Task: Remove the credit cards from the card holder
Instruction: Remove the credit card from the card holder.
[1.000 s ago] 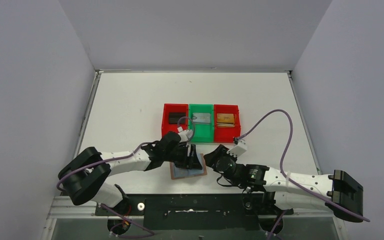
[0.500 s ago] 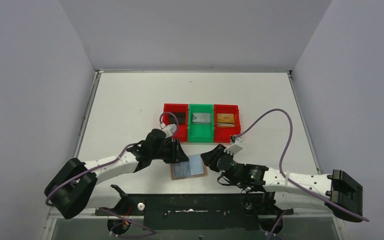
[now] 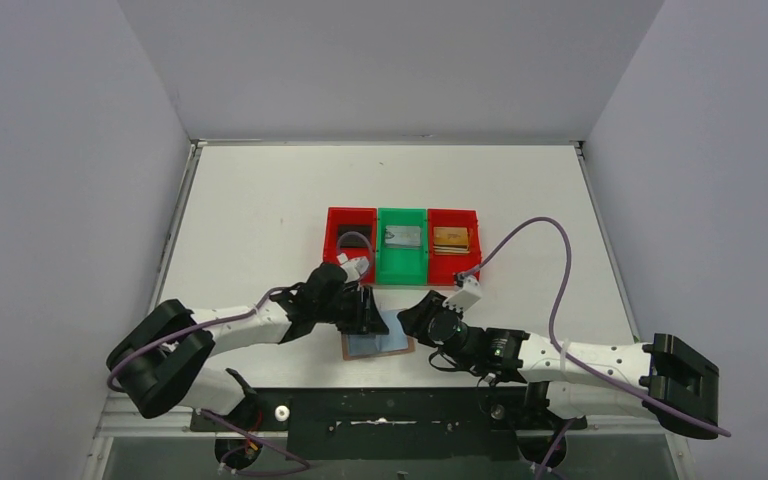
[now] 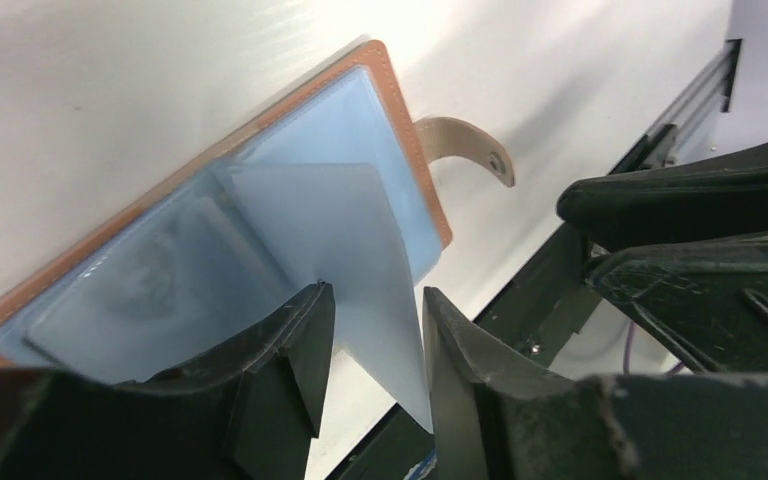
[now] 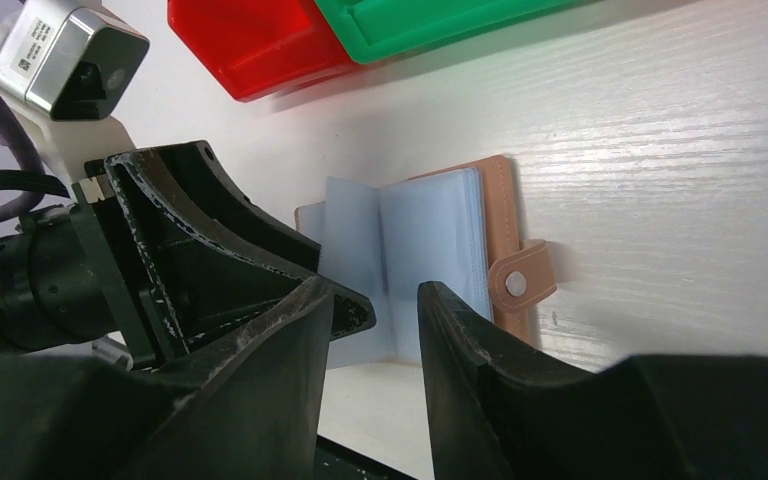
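The tan leather card holder (image 3: 392, 346) lies open near the front edge, its light-blue lining (image 4: 360, 110) up and its snap tab (image 5: 520, 285) sticking out. One light-blue leaf (image 4: 360, 230) stands up from it; sleeve or card, I cannot tell. My left gripper (image 4: 372, 320) is open, its fingers on either side of that leaf. Just right of the holder, my right gripper (image 5: 378, 300) is open and holds nothing. Credit cards lie in the bins: a black one (image 3: 351, 234), a silver-grey one (image 3: 403, 237), a gold one (image 3: 450, 238).
Behind the holder stand a red bin (image 3: 332, 250), a green bin (image 3: 401, 268) and a second red bin (image 3: 473, 250) in a row. The two grippers (image 3: 368, 312) (image 3: 407, 318) face each other closely over the holder. The table's front edge and black rail (image 3: 380, 400) are just below.
The left gripper drew back to the left from the holder, then came back over it and now straddles the raised leaf. The right gripper edged slightly closer to the holder.
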